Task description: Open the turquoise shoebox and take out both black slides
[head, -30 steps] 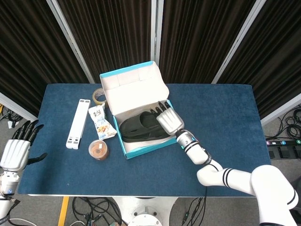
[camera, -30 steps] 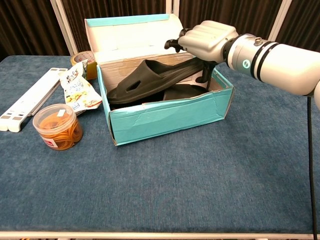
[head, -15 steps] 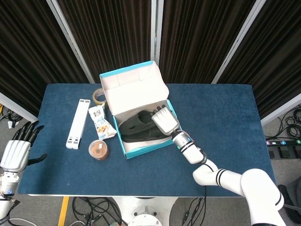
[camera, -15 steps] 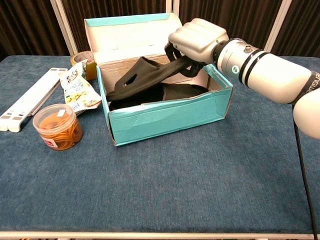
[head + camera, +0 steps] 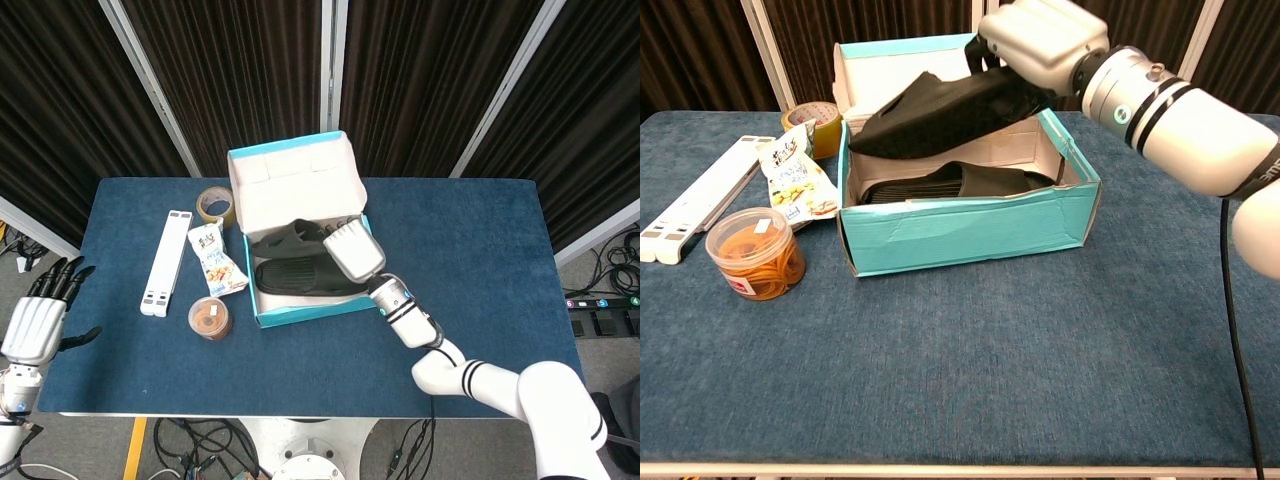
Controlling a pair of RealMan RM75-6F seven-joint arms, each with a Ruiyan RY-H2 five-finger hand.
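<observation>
The right hand (image 5: 1040,40) grips one black slide (image 5: 940,105) at its heel end, its fingers (image 5: 985,55) curled around the sole. That slide hangs above the open shoebox (image 5: 970,225), toe pointing away from the fingers toward the box's left end, clear of the box floor. Directly beneath the fingers, the second slide (image 5: 945,182) lies flat inside the box. The lid (image 5: 295,190) stands upright behind the held slide, on the far side of the fingers.

In the head view the same hand (image 5: 352,252) sits over the right end of the box, with the lifted slide (image 5: 290,238) reaching out leftward from it and the other slide (image 5: 300,278) below.

Out past the held slide's toe, on the counter (image 5: 1040,350), are a snack packet (image 5: 795,178), a tape roll (image 5: 818,122), a round tub (image 5: 753,254) and a white bar (image 5: 695,200), all well away from the fingers.

The left hand (image 5: 35,320) hovers off the counter's left edge, holding nothing, its dark fingers (image 5: 62,275) extended and slightly apart, well away from the box.
</observation>
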